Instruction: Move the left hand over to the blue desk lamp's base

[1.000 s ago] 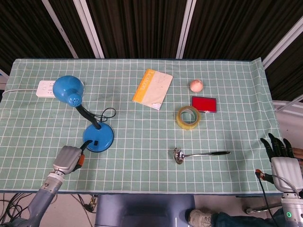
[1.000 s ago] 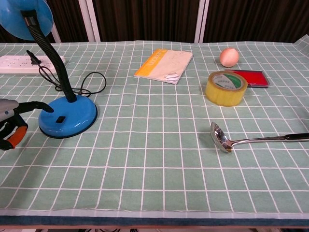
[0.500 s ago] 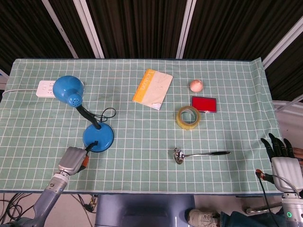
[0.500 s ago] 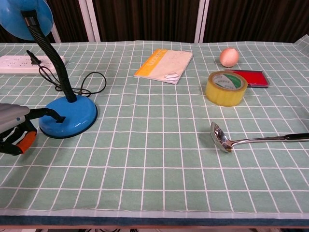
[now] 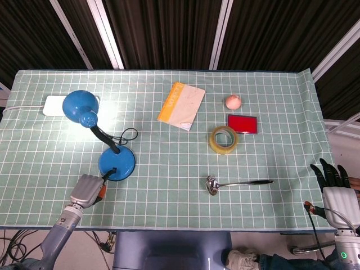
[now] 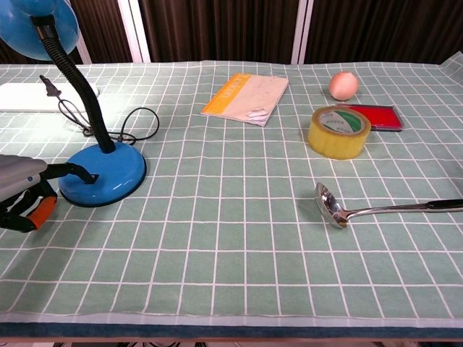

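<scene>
The green checked cloth-covered surface [image 5: 270, 112] carries the blue gooseneck desk lamp [image 5: 101, 138] at its left. The lamp's neck slants from the round blue base [image 6: 101, 175] up and away toward the far-left, lit shade [image 5: 80, 108]. The left hand [image 6: 22, 195] sits just beside the base, one fingertip [image 6: 88, 174] touching it, holding nothing. The right hand [image 5: 335, 185] waits off the near-right corner, fingers straight, empty.
</scene>
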`<state>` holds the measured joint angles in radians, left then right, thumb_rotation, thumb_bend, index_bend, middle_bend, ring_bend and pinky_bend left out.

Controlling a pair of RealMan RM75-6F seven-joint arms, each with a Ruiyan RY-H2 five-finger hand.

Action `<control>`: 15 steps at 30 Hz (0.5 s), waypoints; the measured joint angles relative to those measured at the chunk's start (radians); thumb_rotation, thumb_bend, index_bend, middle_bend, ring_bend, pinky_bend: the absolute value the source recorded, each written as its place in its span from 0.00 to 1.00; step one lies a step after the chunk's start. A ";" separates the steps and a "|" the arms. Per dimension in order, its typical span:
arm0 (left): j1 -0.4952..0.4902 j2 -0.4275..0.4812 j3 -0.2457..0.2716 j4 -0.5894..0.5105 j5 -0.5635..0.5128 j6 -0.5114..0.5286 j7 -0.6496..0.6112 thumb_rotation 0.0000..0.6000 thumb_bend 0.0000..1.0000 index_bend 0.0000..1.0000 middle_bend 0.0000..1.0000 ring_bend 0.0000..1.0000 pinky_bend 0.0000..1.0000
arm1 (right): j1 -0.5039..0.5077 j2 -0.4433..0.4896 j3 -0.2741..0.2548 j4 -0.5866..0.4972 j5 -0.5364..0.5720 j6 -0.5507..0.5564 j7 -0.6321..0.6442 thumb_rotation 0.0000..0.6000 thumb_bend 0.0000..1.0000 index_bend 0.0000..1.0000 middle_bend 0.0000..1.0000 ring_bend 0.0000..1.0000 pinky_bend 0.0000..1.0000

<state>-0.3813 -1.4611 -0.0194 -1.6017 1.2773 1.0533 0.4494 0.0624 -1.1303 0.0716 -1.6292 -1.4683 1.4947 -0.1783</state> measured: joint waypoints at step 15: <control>0.027 0.023 0.000 -0.047 0.082 0.161 0.030 1.00 0.53 0.16 0.34 0.35 0.33 | 0.001 -0.009 0.007 -0.006 0.006 0.004 -0.012 1.00 0.17 0.13 0.04 0.11 0.00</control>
<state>-0.3542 -1.4382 -0.0197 -1.6485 1.3594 1.2146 0.4793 0.0637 -1.1390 0.0787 -1.6355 -1.4624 1.4990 -0.1905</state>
